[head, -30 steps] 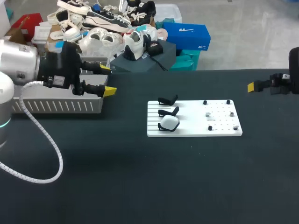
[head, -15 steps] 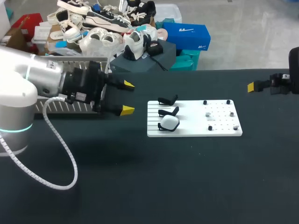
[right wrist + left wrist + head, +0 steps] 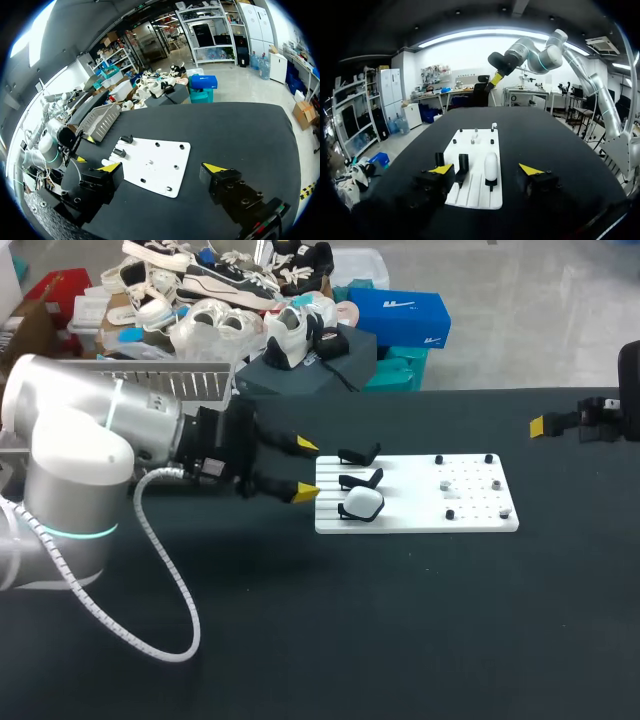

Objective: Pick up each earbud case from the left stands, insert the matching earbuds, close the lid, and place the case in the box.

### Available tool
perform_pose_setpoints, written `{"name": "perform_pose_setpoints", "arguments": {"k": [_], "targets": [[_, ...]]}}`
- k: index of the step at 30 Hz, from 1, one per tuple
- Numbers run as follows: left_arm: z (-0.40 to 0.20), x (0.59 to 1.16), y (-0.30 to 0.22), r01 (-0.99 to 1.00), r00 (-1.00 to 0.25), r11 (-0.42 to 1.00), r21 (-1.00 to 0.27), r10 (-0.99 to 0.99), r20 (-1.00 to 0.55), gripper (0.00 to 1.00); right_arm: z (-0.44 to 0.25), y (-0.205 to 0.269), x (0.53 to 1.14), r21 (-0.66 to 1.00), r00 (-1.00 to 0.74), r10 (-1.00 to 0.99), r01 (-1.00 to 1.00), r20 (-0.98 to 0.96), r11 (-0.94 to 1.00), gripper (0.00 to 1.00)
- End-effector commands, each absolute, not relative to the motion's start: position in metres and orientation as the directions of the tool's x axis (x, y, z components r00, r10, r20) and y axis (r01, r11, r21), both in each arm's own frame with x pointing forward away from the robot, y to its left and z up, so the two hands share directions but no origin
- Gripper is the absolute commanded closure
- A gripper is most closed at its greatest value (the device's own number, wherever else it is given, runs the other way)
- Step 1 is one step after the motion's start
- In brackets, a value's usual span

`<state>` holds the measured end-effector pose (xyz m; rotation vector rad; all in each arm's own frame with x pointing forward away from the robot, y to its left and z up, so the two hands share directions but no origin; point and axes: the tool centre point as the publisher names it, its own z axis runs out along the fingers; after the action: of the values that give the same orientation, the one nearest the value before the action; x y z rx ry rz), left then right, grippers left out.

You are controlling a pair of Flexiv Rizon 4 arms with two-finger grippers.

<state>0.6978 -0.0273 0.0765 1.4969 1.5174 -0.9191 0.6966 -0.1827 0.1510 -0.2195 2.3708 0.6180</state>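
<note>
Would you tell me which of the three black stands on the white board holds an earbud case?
The near stand, at the row's end closest to the robot: it carries the white earbud case, while the middle stand and far stand are bare.

Left tool [image 3: 305, 468] now nearer the stands [image 3: 364, 480]

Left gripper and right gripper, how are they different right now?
The left gripper sits right beside the white board, fingers pointing at the black stands; the right gripper hangs a short way off the board's right end, near the table's right side. The left gripper has the white earbud case just ahead of it; the right gripper is well away from it. Both are open, empty and yellow-tipped.
</note>
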Motion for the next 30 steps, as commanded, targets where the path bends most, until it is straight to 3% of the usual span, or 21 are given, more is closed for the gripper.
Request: {"name": "perform_pose_setpoints", "arguments": {"k": [1,3,4,8,10,13,14,15,23,26,30], "targets": [[0.068,0.7,-0.032,0.998,0.018,0.04,0.038,0.412,-0.911,0.28,0.15,-0.184,0.698,0.376,-0.762,0.004,-0.315,-0.648,0.871,0.0],[0.065,0.698,-0.032,0.998,0.016,0.043,0.037,0.41,-0.912,0.12,0.15,-0.184,0.698,0.376,-0.762,0.004,-0.315,-0.648,0.871,0.0],[0.063,0.696,-0.032,0.998,0.015,0.043,0.036,0.409,-0.912,0.09,0.15,-0.184,0.698,0.376,-0.762,0.004,-0.315,-0.648,0.871,0.0],[0.055,0.694,-0.036,0.999,0.015,0.038,0.034,0.415,-0.91,0.1,0.15,-0.184,0.698,0.376,-0.762,0.004,-0.315,-0.648,0.871,0.0],[0.053,0.692,-0.038,0.999,0.016,0.035,0.033,0.417,-0.909,0.25,0.15,-0.184,0.698,0.376,-0.762,0.004,-0.315,-0.648,0.871,0.0],[0.05,0.692,-0.042,0.999,0.016,0.031,0.031,0.417,-0.909,0.3,0.15,-0.184,0.698,0.376,-0.762,0.004,-0.315,-0.648,0.871,0.0],[0.05,0.692,-0.044,0.999,0.017,0.029,0.031,0.417,-0.909,0.51,0.15,-0.184,0.698,0.376,-0.762,0.004,-0.315,-0.648,0.871,0.0],[0.049,0.692,-0.045,0.999,0.017,0.027,0.031,0.417,-0.909,0.55,0.15,-0.184,0.698,0.376,-0.762,0.004,-0.315,-0.648,0.871,0.0],[0.04,0.692,-0.056,1.0,0.003,0.025,0.015,0.439,-0.899,0.55,0.15,-0.184,0.698,0.376,-0.762,0.004,-0.315,-0.648,0.871,0.0],[0.037,0.692,-0.06,1.0,0.007,0.022,0.019,0.443,-0.897,0.51,0.15,-0.184,0.698,0.376,-0.762,0.004,-0.315,-0.648,0.871,0.0],[0.036,0.693,-0.063,1.0,0.01,0.02,0.021,0.446,-0.895,0.37,0.15,-0.184,0.698,0.376,-0.762,0.004,-0.315,-0.648,0.871,0.0]]}}
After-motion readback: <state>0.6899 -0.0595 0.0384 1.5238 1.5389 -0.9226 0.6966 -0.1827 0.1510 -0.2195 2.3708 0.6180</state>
